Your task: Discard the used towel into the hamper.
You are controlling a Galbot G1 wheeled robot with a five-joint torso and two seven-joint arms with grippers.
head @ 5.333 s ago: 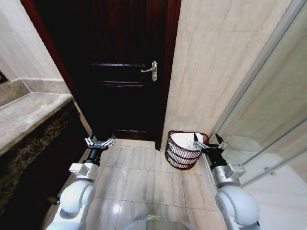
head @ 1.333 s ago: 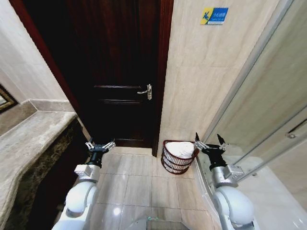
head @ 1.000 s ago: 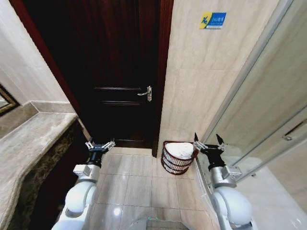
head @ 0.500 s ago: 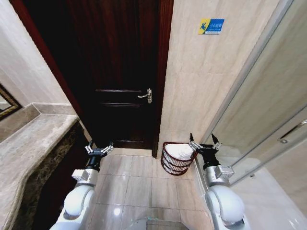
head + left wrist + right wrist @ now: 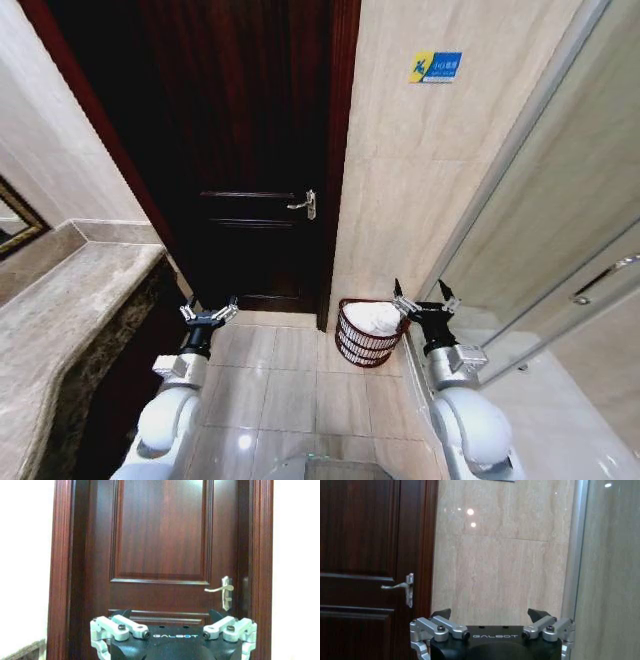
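Note:
The hamper (image 5: 360, 340), a low dark reddish-brown banded basket, stands on the floor against the tiled wall right of the door. A white towel (image 5: 374, 316) lies inside it. My right gripper (image 5: 422, 299) hangs open and empty just to the right of the hamper, at about rim height. My left gripper (image 5: 207, 313) is open and empty over the floor in front of the dark door, well left of the hamper. In the wrist views each gripper (image 5: 171, 615) (image 5: 490, 614) points level at the door or the wall.
A dark wooden door (image 5: 250, 150) with a metal handle (image 5: 303, 204) is shut straight ahead. A stone counter (image 5: 60, 320) runs along the left. A glass shower partition (image 5: 560, 250) closes the right side. Pale floor tiles (image 5: 290, 385) lie between the arms.
The camera has risen and pulled back, so the hamper looks smaller and farther off. Both grippers stayed open and the left one moved lower; the towel stayed in the hamper.

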